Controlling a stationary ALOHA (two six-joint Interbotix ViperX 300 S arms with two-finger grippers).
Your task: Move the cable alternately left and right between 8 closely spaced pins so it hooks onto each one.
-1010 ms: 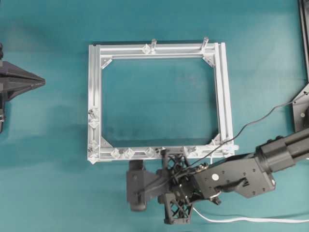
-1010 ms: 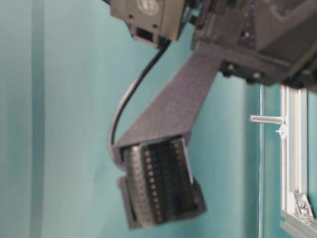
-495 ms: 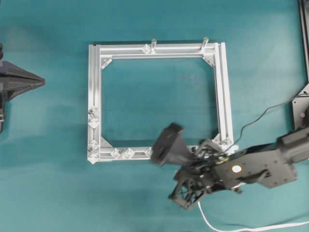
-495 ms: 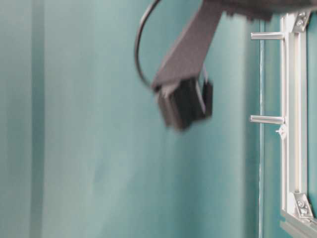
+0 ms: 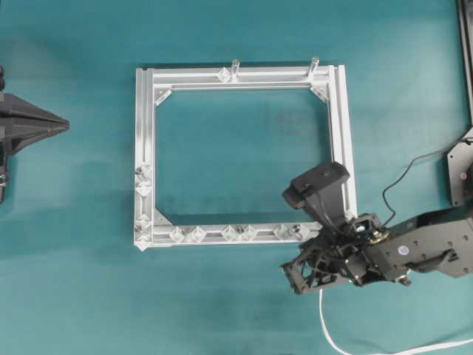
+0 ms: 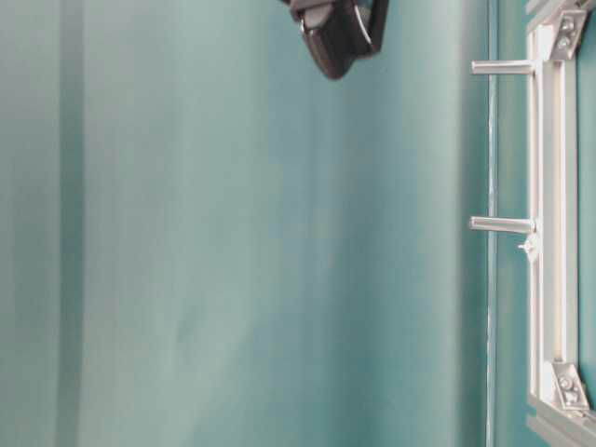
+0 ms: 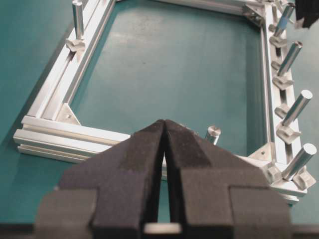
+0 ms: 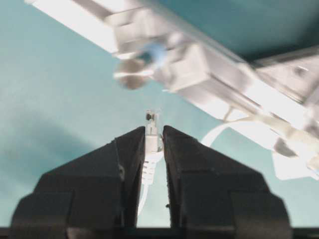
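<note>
Right claw [image 8: 154,137], clenched on the cable [image 8: 149,149], has swung rightward, uncovering the pins [image 5: 240,232].

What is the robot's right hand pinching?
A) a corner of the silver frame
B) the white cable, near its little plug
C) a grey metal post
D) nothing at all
B: in the right wrist view the right gripper has its jaws shut on the cable, with the small clear plug poking out past the tips.

Frame [image 8: 209,74] blurred; cable [image 5: 384,349] cut off.
</note>
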